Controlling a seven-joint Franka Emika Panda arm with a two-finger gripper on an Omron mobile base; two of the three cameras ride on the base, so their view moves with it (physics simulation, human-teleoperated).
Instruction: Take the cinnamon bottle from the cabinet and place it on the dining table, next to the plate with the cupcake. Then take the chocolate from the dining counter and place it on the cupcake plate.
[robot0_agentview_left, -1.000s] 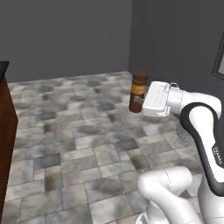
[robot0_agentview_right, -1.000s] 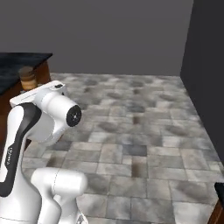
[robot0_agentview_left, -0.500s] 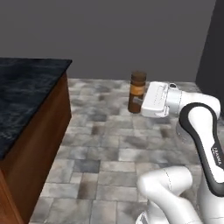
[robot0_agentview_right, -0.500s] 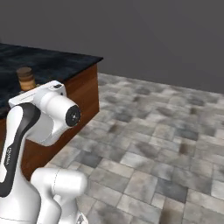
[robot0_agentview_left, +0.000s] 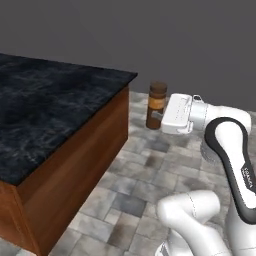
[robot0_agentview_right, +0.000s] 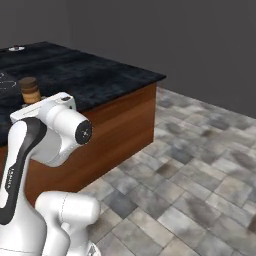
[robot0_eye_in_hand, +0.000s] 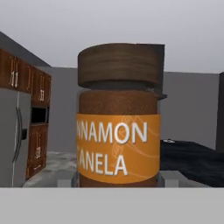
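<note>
Cinnamon bottle (robot0_agentview_left: 156, 105) stands upright, capped, clamped in the hand (robot0_agentview_left: 161, 116) above the tiled floor (robot0_agentview_left: 150, 175), to the right of the black table (robot0_agentview_left: 45, 115).

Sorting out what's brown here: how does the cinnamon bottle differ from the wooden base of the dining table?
The cinnamon bottle is small and cylindrical; the wooden base is large and flat-sided. The bottle is held upright above the tiled floor by the gripper; the base stands on that floor. The bottle carries an orange label; the base is plain reddish-brown. Both are brown.
</note>
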